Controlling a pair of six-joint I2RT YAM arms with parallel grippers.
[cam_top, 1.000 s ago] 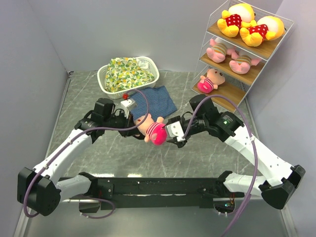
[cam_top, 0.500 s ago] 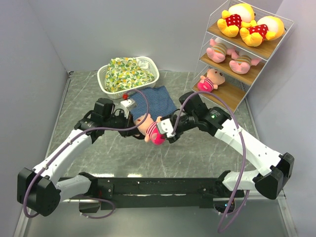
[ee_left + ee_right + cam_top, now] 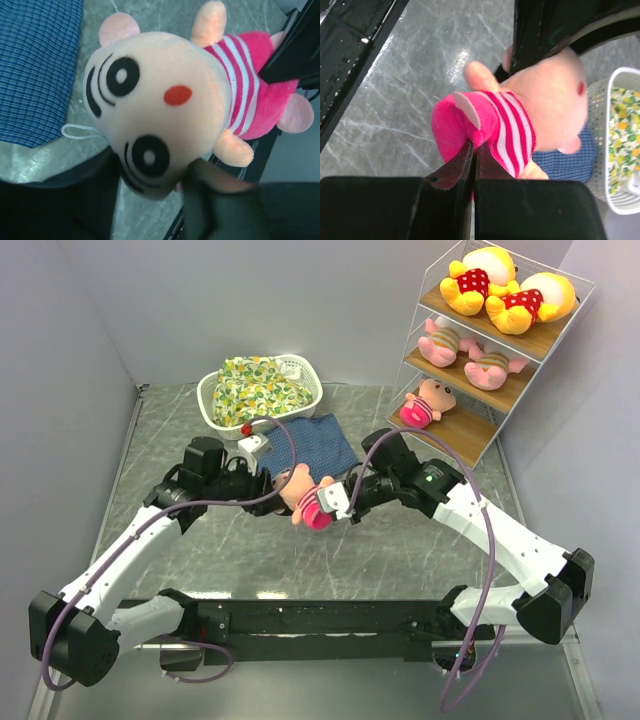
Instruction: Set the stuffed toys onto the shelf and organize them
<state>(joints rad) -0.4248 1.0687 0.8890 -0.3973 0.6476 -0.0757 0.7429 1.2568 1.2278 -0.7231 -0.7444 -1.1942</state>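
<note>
- Doll [image 3: 306, 500] in the pink striped top sits mid-table between your two tools, and looks to be lifted off the surface [image 3: 400, 550]. It is the only toy not on the shelf.
- Left tool [image 3: 275, 485] is at the doll's head. Its wrist view shows dark fingers beside the face, but you cannot tell whether they grip or have let go.
- Right tool [image 3: 338, 505] is clamped tight on the pink lower body, pinching the fabric.
- By that reading, you are mid-handover, left to right.
- Shelf [image 3: 470, 427] stands far right, with bears [image 3: 510, 290] on top, piglets [image 3: 465, 355] in the middle and a second doll [image 3: 425, 403] on the bottom board, with room beside it.
- Next, confirm the left tool is clear of the head, then carry the doll right and set it beside its twin.
</note>
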